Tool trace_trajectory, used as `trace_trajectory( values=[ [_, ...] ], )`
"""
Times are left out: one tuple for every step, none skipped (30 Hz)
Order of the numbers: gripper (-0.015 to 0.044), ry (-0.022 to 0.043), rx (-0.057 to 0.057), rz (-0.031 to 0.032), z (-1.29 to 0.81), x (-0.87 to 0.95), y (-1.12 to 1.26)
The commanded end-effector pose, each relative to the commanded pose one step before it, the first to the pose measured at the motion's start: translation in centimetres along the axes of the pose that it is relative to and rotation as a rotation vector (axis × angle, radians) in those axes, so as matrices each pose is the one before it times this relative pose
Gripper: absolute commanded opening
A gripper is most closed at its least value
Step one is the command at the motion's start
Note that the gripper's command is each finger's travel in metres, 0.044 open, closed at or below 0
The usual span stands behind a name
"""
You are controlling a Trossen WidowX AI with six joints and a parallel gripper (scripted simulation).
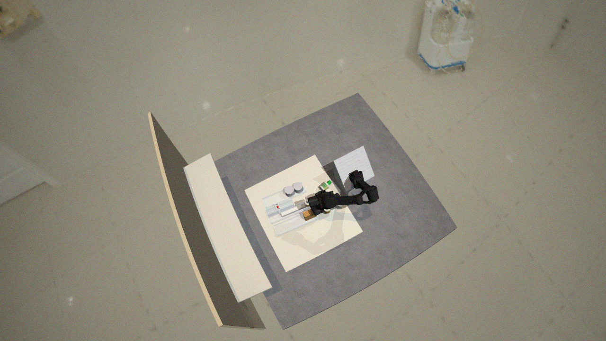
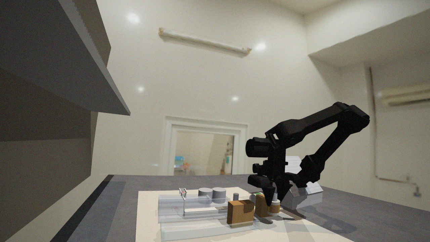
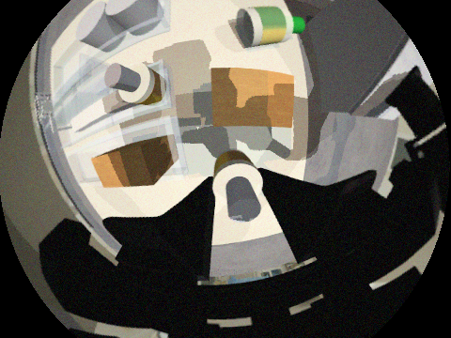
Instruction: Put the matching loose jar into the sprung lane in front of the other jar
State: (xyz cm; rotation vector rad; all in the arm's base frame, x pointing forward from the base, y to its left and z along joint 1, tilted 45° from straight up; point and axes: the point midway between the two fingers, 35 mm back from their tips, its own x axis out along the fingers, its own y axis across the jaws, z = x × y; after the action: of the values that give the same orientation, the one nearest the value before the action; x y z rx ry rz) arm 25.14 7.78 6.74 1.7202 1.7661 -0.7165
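The loose jar (image 2: 274, 206) is white with a brown band and a grey cap. It is held upright a little above the cream mat, just right of the lanes' front ends. My gripper (image 2: 274, 197) comes down from above and is shut on its top. The wrist view shows the jar (image 3: 237, 194) between my fingers. The matching jar (image 3: 128, 82) stands at the front of the clear sprung lane (image 2: 192, 206), small in the side view (image 2: 235, 197). The pusher plate (image 2: 182, 191), with a red mark, stands further back in that lane.
A brown box (image 2: 240, 212) sits in the neighbouring lane, and a second brown box (image 2: 260, 205) stands right beside the held jar. A green-banded jar (image 3: 270, 25) lies on its side behind them. Two grey cylinders (image 2: 212, 194) stand in the far lane. A white block (image 2: 303, 191) is behind my arm.
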Motion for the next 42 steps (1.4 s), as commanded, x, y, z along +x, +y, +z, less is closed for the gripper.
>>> trace_trajectory(
  values=[
    [0.0000,-0.00727,-0.0042,0.00481,0.232,-2.101,0.130],
    [0.0000,-0.00002,0.0001,-0.00025,0.035,-0.604,-0.024],
    [0.0000,0.00027,0.0001,-0.00028,0.026,-0.607,-0.038],
    [0.0000,0.00057,0.0000,-0.00030,0.017,-0.609,-0.053],
    [0.0000,0.00086,0.0000,-0.00032,0.008,-0.611,-0.067],
    [0.0000,0.00116,0.0000,-0.00031,-0.001,-0.613,-0.081],
    [0.0000,0.00145,-0.0001,-0.00030,-0.011,-0.614,-0.095],
    [0.0000,0.00175,-0.0001,-0.00028,-0.022,-0.614,-0.108],
    [0.0000,0.00163,-0.0001,-0.00020,-0.026,-0.497,-0.097],
    [0.0000,0.00107,-0.0001,-0.00011,-0.019,-0.298,-0.062],
    [0.0000,0.00037,0.0000,-0.00003,-0.007,-0.099,-0.021],
    [0.0000,0.00000,0.0000,0.00000,0.000,0.000,0.000],
    [0.0000,-0.00002,-0.0053,0.00002,0.035,0.014,0.021],
    [0.0000,-0.00006,-0.0160,0.00005,0.105,0.042,0.063],
    [0.0000,-0.00011,-0.0267,0.00007,0.177,0.071,0.101],
    [0.0000,-0.00013,-0.0325,0.00009,0.219,0.087,0.116],
    [0.0000,-0.00013,-0.0325,0.00008,0.224,0.089,0.106],
    [0.0000,-0.00013,-0.0325,0.00008,0.227,0.090,0.097],
    [0.0000,-0.00013,-0.0325,0.00007,0.231,0.091,0.088],
    [0.0000,-0.00013,-0.0325,0.00007,0.234,0.092,0.078],
    [0.0000,-0.00013,-0.0325,0.00006,0.237,0.093,0.069],
    [0.0000,-0.00013,-0.0325,0.00006,0.239,0.094,0.059],
    [0.0000,-0.00013,-0.0325,0.00005,0.241,0.095,0.049],
    [0.0000,-0.00013,-0.0325,0.00005,0.243,0.096,0.039],
    [0.0000,-0.00013,-0.0325,0.00004,0.244,0.097,0.029],
    [0.0000,-0.00012,-0.0325,0.00004,0.244,0.098,0.019],
    [0.0000,-0.00012,-0.0325,0.00003,0.245,0.100,0.009],
    [0.0000,-0.00012,-0.0325,0.00003,0.244,0.101,-0.001],
    [0.0000,-0.00012,-0.0325,0.00003,0.244,0.102,-0.011],
    [0.0000,-0.00012,-0.0325,0.00002,0.243,0.103,-0.021],
    [0.0000,-0.00012,-0.0325,0.00002,0.242,0.104,-0.030],
    [0.0000,-0.00011,-0.0325,0.00002,0.240,0.105,-0.040],
    [0.0000,-0.00011,-0.0325,0.00001,0.238,0.106,-0.050],
    [0.0000,-0.00011,-0.0325,0.00001,0.235,0.107,-0.060],
    [0.0000,-0.00011,-0.0325,0.00001,0.232,0.108,-0.069],
    [0.0000,-0.00010,-0.0325,0.00000,0.229,0.109,-0.078],
    [0.0000,-0.00010,-0.0325,0.00000,0.225,0.110,-0.088],
    [0.0000,-0.00010,-0.0325,0.00000,0.221,0.111,-0.097],
    [0.0000,-0.00010,-0.0325,0.00000,0.217,0.112,-0.105],
    [0.0000,-0.00009,-0.0325,-0.00001,0.212,0.113,-0.114],
    [0.0000,-0.00009,-0.0325,-0.00001,0.207,0.114,-0.122],
    [0.0000,-0.00009,-0.0325,-0.00001,0.201,0.115,-0.131]
  ],
)
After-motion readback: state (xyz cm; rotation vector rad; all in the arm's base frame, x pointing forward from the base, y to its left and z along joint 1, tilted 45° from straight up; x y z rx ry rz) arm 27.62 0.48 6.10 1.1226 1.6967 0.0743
